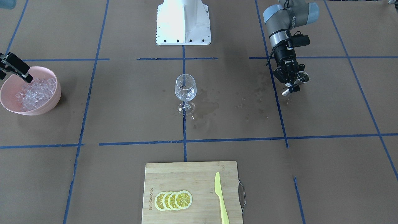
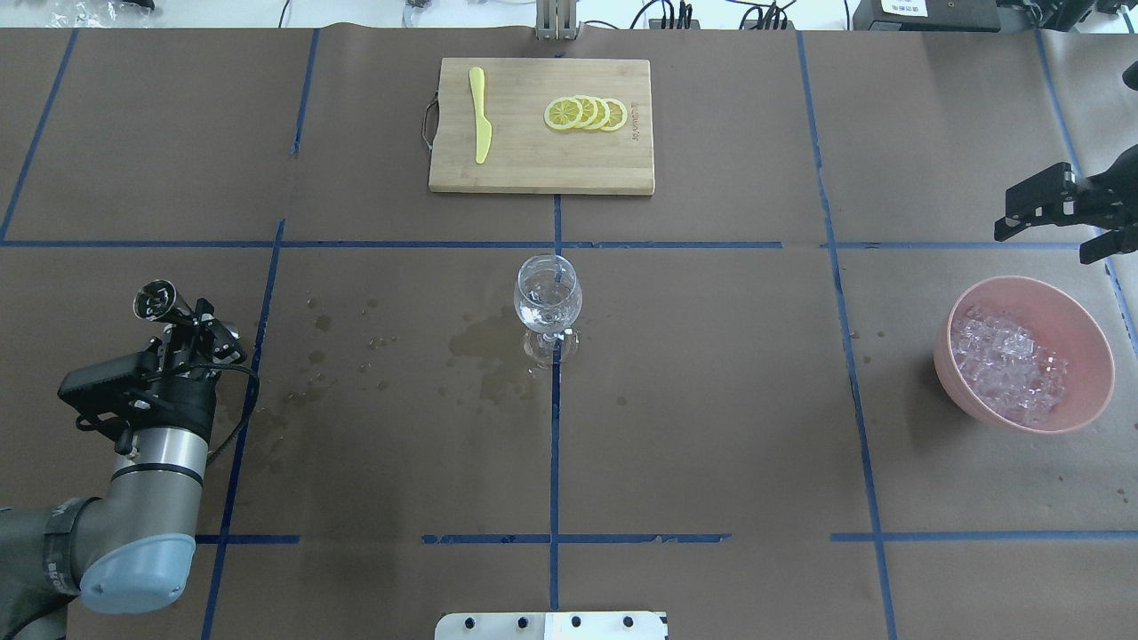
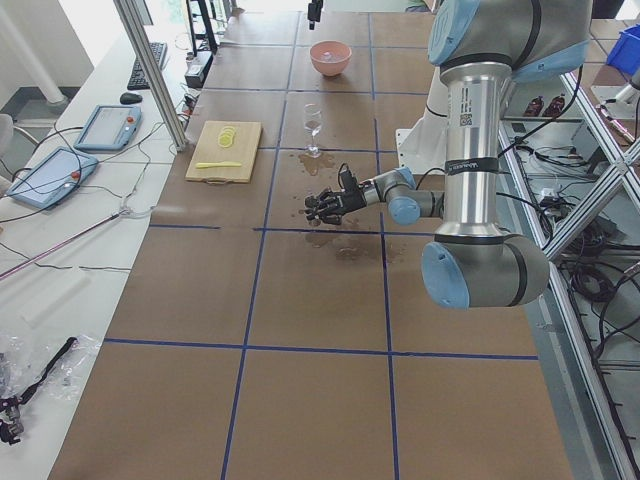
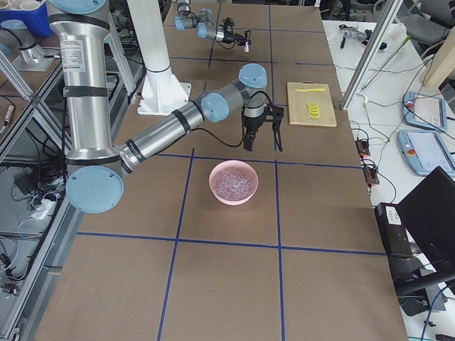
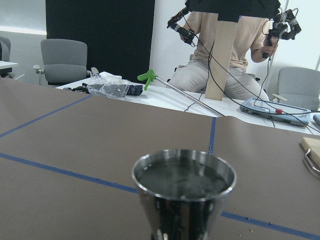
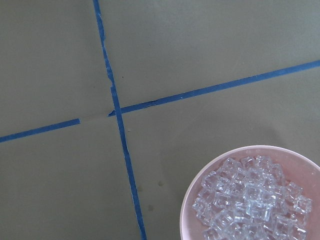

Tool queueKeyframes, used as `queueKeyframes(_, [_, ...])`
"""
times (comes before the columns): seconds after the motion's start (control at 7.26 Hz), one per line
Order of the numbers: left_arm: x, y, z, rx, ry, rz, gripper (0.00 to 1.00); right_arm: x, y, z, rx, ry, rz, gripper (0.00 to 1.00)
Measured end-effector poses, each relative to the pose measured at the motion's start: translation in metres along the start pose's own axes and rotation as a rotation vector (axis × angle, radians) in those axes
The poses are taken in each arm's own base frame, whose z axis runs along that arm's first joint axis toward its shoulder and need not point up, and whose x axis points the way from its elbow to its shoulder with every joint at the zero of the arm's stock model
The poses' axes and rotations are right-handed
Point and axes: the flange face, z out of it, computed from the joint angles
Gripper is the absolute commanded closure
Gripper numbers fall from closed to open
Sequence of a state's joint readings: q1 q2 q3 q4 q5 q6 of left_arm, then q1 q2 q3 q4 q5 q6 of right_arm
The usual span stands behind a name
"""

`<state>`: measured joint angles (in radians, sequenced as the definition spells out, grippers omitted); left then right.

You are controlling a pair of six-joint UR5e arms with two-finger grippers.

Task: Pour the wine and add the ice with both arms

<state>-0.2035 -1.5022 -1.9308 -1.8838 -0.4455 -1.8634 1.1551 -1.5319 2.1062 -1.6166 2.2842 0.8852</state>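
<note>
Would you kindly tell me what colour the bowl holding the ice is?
The bowl is pale pink, clearest in the overhead exterior view.

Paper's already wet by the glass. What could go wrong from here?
1. The jigger in the left hand looks nearly brim-full; carrying it to the wine glass could slosh more, as the wet patches suggest.
2. The open right hand hovers by the rim of the pink bowl; descending for ice could clip it.

Robotics lab: paper-covered table with blue tape grid, teach pendants, aluminium posts, cables.
</note>
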Motion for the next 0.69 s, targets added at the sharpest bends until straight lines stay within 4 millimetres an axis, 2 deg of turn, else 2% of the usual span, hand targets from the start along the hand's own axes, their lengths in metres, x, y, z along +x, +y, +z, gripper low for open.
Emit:
queueKeyframes(0.14, [0.01, -0.019, 0.005, 0.023, 0.0, 0.026, 1.0, 0.007, 0.003, 0.002, 0.009, -0.005, -0.011, 0.0])
queueKeyframes(0.28, [0.03, -0.037, 0.008, 0.041, 0.006, 0.028, 1.0, 0.018, 0.007, 0.006, 0.019, -0.013, -0.021, 0.0])
queueKeyframes(0.41, [0.059, -0.054, 0.009, 0.055, 0.021, 0.013, 1.0, 0.028, 0.011, 0.01, 0.028, -0.019, -0.03, 0.0])
queueKeyframes(0.69, [0.096, -0.077, 0.009, 0.069, 0.042, 0.037, 1.0, 0.048, 0.02, 0.019, 0.051, -0.009, -0.046, 0.0])
